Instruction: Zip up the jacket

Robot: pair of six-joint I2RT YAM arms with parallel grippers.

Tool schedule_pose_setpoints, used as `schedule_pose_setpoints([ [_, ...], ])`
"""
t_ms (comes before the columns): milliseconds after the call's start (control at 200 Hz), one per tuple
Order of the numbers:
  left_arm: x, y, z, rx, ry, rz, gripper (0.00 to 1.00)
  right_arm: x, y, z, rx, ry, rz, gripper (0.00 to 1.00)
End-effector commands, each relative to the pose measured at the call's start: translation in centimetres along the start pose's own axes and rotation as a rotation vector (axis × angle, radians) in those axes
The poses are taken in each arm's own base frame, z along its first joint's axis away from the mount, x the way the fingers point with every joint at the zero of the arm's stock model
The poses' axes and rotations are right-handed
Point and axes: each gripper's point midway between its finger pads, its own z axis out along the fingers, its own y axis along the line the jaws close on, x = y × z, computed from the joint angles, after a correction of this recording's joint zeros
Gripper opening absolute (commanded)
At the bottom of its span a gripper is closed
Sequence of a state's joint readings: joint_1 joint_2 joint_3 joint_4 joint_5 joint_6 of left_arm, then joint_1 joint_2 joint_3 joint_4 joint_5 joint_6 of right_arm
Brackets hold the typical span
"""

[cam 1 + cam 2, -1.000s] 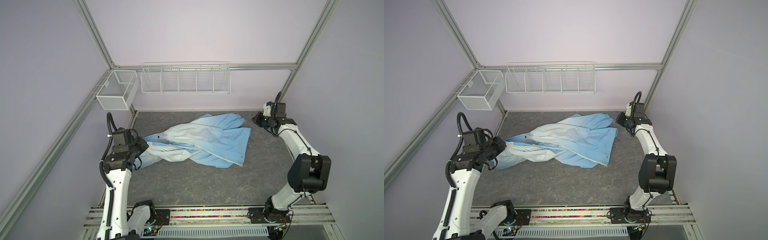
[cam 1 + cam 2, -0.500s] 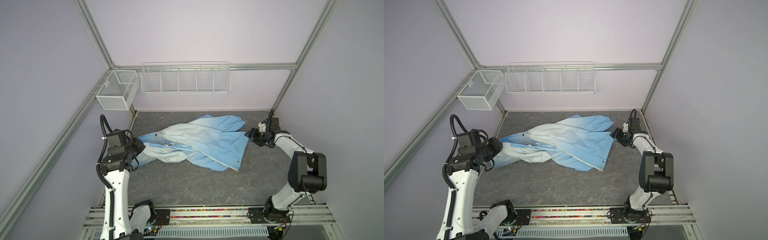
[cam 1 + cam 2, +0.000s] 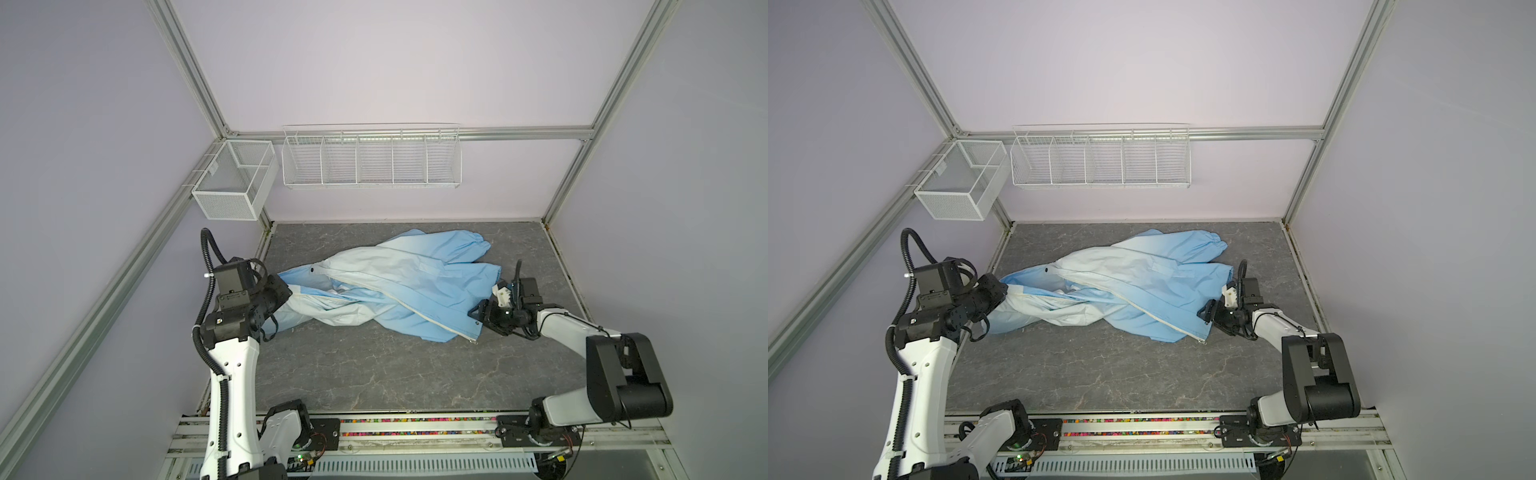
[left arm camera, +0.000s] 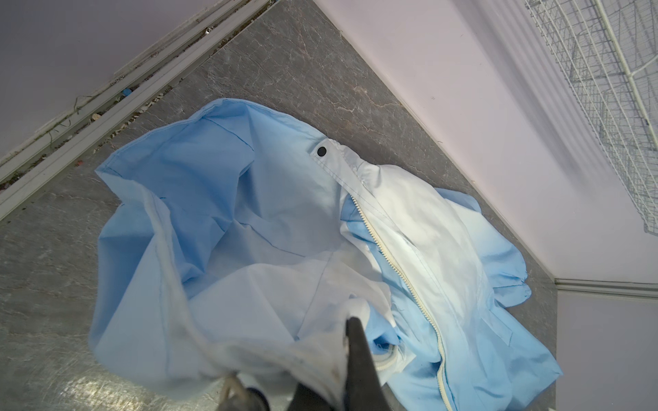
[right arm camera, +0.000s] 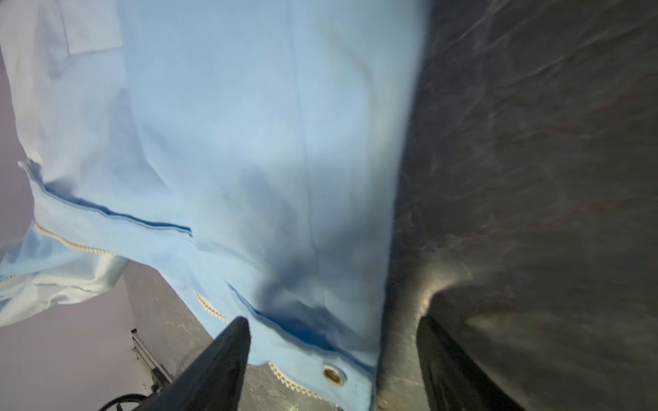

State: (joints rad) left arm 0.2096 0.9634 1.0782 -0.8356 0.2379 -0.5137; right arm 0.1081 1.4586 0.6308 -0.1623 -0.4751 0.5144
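Note:
The light-blue jacket (image 3: 395,286) (image 3: 1133,286) lies crumpled on the grey floor, its cream zipper (image 3: 419,313) (image 4: 398,263) running open down the front. My left gripper (image 3: 286,293) (image 3: 1000,291) (image 4: 331,331) is shut on whitish fabric at the jacket's left end, and the cloth drapes over and hides one finger. My right gripper (image 3: 478,316) (image 3: 1206,311) (image 5: 333,327) stands open low at the jacket's right hem corner. That corner, with a metal eyelet (image 5: 334,374) and zipper teeth (image 5: 285,380), lies between its spread fingers; no finger presses on it.
A white wire rack (image 3: 372,156) hangs on the back wall and a mesh box (image 3: 235,183) on the left frame. Walls close in the floor on three sides. The arm bases sit on a rail (image 3: 415,428) at the front edge.
My right arm has swung from the back right corner down to the jacket's hem corner and its jaws have opened. My left arm drew the jacket's left end slightly leftward.

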Motion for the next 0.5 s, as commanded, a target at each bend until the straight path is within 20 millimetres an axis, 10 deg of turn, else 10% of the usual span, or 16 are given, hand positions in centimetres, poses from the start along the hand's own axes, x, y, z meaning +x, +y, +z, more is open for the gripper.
schedule_pose_setpoints([
  [0,-0.3,-0.3,-0.2,0.017,-0.008,0.009,0.00,-0.7,1.7,0.6,-0.081,-0.035,-0.016,0.58],
  [175,-0.5,-0.2,-0.3,0.005,-0.015,0.012,0.00,-3.2,4.2,-0.3,-0.105,-0.060,-0.030,0.08],
  [495,-1.2,0.1,0.0,-0.022,-0.021,0.027,0.00,-16.1,9.6,-7.9,-0.041,-0.309,-0.102,0.07],
])
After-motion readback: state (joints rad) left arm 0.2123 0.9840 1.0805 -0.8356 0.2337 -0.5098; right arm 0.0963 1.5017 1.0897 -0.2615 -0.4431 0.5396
